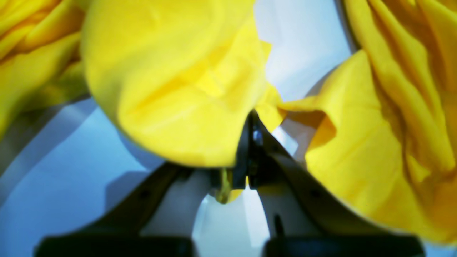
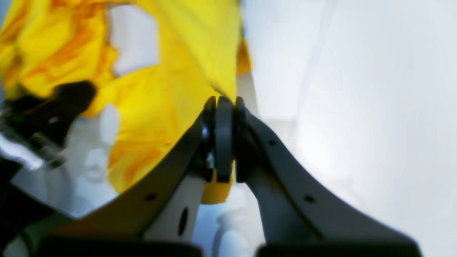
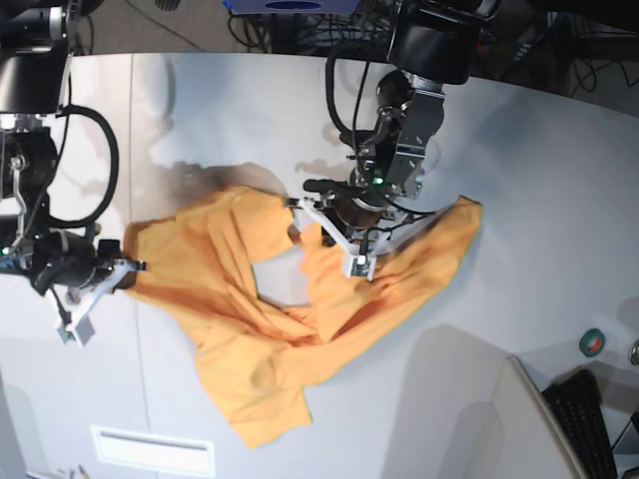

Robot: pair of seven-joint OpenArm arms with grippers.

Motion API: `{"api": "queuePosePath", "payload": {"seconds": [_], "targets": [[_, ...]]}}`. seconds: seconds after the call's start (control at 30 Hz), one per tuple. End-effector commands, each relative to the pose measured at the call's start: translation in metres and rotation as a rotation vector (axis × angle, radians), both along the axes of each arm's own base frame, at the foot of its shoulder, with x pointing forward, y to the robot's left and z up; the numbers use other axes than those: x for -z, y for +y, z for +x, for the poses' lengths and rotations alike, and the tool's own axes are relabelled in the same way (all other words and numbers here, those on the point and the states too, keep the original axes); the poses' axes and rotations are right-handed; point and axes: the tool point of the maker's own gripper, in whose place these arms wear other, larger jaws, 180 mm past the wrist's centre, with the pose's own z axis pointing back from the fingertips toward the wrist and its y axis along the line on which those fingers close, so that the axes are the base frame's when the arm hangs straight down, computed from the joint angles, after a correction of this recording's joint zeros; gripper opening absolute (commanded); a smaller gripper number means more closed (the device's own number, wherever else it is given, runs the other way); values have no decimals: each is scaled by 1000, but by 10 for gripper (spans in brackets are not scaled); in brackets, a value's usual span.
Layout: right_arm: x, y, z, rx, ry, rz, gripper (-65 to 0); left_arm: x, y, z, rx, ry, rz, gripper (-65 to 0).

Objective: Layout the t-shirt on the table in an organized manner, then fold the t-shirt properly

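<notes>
On the table (image 3: 559, 140) the t-shirt (image 3: 250, 329) lies crumpled. Left gripper (image 1: 249, 123) is clamped on a fold (mid-garment); right gripper (image 2: 224, 103) pinches its edge.

Bright light everywhere. Both wrist views are blurry up close, with white glare. The base view is sharp, with soft shadows.
</notes>
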Motion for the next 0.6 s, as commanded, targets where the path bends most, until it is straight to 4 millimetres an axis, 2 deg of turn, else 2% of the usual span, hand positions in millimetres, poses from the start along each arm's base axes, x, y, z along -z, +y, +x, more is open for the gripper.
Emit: {"api": "queuePosePath", "payload": {"seconds": [0.0,0.07,0.2,0.33,0.4,0.47,0.57], "targets": [[-10,-11,10,28,-35,2,-650,-16,11,14,-13,-64,16,-650],[-2,-23,7,71,-10,12,-650,-13,34,4,-14,-63,58,-650],[2,-44,4,123,6,10,-650,-22,86,-13,-16,-92,155,-650],[-3,-48,8,126,-6,1,-650,-46,149,-22,-158,-141,204,-650],[-12,-47,18,123,-32,1,-650,-60,175,-24,-222,-169,223,-650],[-23,-47,30,120,-62,2,-650,-71,193,-24,-236,-192,256,-650],[-34,-49,52,135,-82,20,-650,-78,198,-23,-199,-207,292,-650]]}}
